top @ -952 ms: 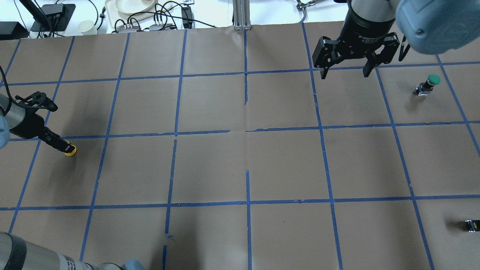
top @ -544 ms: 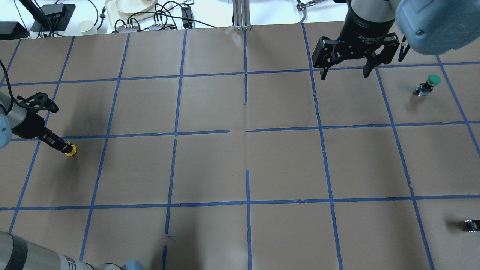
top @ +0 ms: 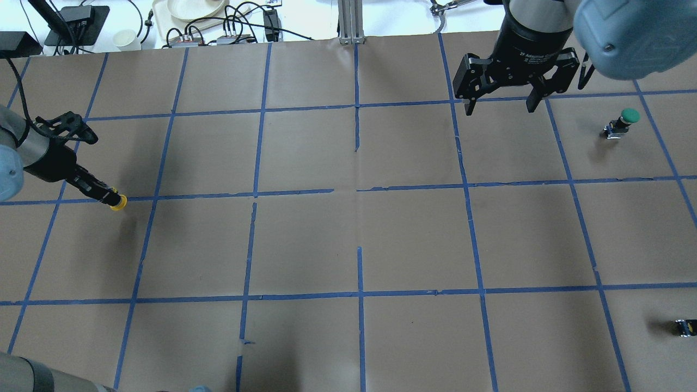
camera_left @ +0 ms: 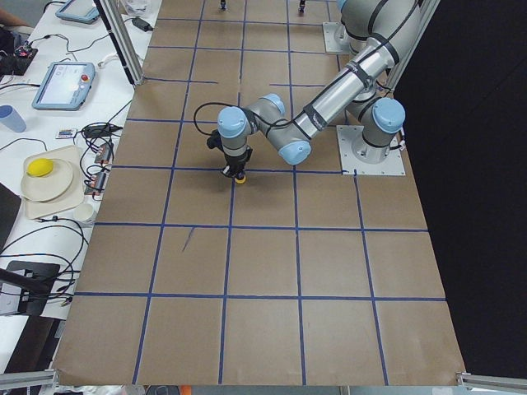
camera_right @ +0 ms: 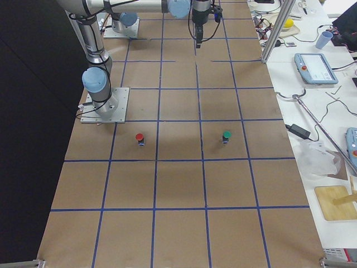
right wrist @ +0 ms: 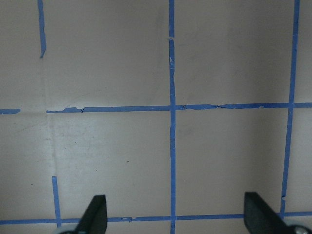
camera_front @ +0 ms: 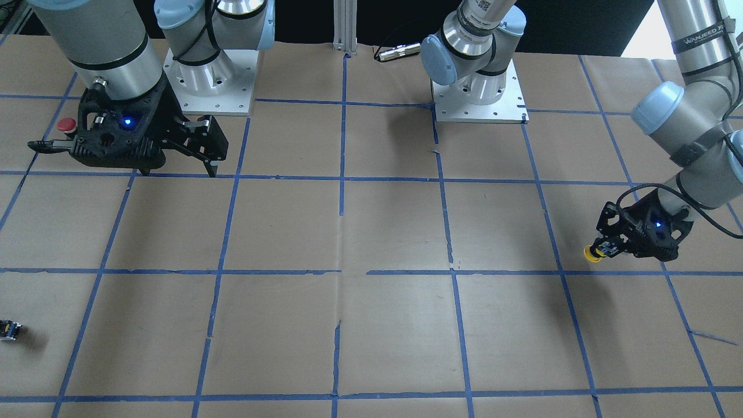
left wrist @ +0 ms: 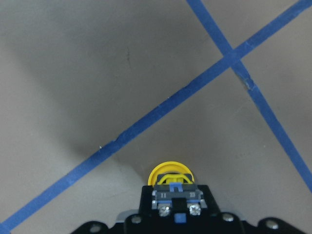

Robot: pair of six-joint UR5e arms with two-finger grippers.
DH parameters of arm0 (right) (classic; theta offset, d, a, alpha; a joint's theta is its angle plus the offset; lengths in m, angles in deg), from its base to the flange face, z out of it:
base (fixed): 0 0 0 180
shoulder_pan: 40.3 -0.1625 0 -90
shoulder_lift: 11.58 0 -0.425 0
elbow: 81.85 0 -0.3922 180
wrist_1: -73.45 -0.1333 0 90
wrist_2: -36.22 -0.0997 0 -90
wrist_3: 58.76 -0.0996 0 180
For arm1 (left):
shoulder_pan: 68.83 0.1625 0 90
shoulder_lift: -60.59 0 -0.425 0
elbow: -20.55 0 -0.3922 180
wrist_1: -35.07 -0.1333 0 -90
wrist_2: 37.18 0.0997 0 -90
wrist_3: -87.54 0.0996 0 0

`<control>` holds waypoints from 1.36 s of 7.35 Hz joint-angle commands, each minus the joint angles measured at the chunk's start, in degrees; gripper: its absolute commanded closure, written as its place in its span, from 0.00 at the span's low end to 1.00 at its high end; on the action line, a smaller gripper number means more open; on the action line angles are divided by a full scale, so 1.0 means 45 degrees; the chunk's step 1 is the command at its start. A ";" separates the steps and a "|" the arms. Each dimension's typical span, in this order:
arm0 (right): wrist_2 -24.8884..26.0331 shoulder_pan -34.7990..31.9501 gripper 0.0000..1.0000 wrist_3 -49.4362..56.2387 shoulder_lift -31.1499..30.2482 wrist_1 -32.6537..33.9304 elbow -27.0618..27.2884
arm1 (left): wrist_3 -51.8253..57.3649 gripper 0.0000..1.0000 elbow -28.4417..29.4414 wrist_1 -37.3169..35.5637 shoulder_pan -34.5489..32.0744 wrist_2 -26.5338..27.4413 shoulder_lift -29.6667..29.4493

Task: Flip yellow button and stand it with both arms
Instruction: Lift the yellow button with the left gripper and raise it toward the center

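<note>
My left gripper (top: 103,192) is shut on the yellow button (top: 118,203) and holds it tilted, with the yellow cap pointing away from the fingers, a little above the brown table paper at the left side, over a blue tape line. The button also shows in the front view (camera_front: 592,254) at the tip of the left gripper (camera_front: 606,248). In the left wrist view its cap (left wrist: 171,175) sticks out past the dark base. My right gripper (top: 501,106) hangs open and empty over the far right of the table, far from the button; its fingers (right wrist: 95,213) frame bare paper.
A green-capped button (top: 626,120) stands at the far right. A red-capped button (camera_front: 65,125) stands near the right arm's base. This button's small dark body with a yellow spot (top: 685,326) shows at the near right edge. Cables and a plate (top: 190,8) lie beyond the far edge.
My left gripper has risen and moved to the right and away from the robot with the yellow button in it. The right gripper has hardly moved.
</note>
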 commanded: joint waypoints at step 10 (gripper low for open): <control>-0.2837 0.2935 0.00 0.1710 -0.0385 -0.0291 -0.0108 | -0.4493 0.94 -0.0401 0.9098 -0.3655 -1.8053 0.3496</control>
